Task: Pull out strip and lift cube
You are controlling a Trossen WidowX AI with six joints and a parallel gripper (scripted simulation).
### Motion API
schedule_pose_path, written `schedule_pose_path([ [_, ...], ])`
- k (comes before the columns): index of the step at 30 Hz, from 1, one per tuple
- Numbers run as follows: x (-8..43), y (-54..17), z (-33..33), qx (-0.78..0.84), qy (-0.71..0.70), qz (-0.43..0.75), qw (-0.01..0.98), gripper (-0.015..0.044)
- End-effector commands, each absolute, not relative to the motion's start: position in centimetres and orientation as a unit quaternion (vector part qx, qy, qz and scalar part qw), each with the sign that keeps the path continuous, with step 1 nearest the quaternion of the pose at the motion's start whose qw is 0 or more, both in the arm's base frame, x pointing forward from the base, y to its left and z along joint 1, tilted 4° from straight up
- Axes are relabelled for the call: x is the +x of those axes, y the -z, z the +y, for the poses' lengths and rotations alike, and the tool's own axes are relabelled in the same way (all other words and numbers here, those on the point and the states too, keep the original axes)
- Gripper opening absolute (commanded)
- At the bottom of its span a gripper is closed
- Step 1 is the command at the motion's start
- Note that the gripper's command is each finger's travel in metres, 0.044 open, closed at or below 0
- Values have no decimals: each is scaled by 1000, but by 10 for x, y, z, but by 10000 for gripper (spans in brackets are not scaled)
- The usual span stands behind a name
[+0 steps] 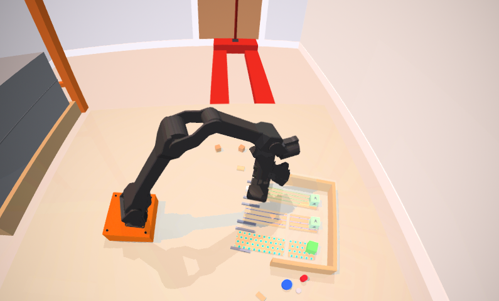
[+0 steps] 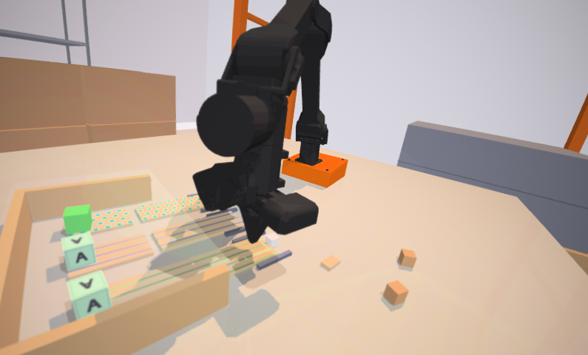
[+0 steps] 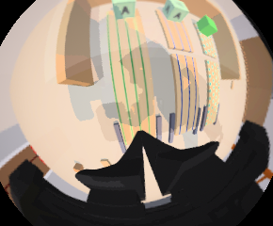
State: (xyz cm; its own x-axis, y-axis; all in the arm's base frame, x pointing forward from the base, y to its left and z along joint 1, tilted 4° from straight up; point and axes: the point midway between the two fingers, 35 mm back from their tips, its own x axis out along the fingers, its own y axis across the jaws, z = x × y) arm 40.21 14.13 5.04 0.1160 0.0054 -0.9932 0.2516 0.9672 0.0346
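The green-lined strip (image 1: 292, 195) (image 2: 156, 275) (image 3: 133, 75) runs unbroken. A pale green cube (image 1: 314, 200) (image 2: 88, 294) (image 3: 124, 9) marked A sits on its far end. The purple-lined strip (image 1: 263, 217) (image 3: 185, 85) has a gap; its far piece bears another A cube (image 1: 314, 222) (image 2: 78, 251) (image 3: 176, 10). The dotted strip (image 1: 261, 241) (image 2: 169, 208) (image 3: 213, 85) also has a gap, with a plain green cube (image 1: 312, 247) (image 2: 77, 219) (image 3: 207, 25) on its far piece. My gripper (image 2: 254, 239) (image 3: 139, 133) is shut and empty, at the green-lined strip's near end; contact is unclear.
A three-sided wooden wall (image 1: 332, 223) (image 2: 191, 294) (image 3: 75, 47) surrounds the cubes, open on the near side. Dark rails (image 1: 246, 222) (image 2: 274, 259) flank the strips' near ends. A small white cube (image 2: 271, 239) is beside the gripper. Two orange cubes (image 2: 407, 257) (image 2: 395, 293) lie outside.
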Motion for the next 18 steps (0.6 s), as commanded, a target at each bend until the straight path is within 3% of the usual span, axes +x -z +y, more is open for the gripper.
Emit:
schedule_pose_path([
  [1, 402, -43, 141, 98, 86, 660, 740, 0],
  [18, 402, -36, 142, 98, 86, 660, 740, 0],
])
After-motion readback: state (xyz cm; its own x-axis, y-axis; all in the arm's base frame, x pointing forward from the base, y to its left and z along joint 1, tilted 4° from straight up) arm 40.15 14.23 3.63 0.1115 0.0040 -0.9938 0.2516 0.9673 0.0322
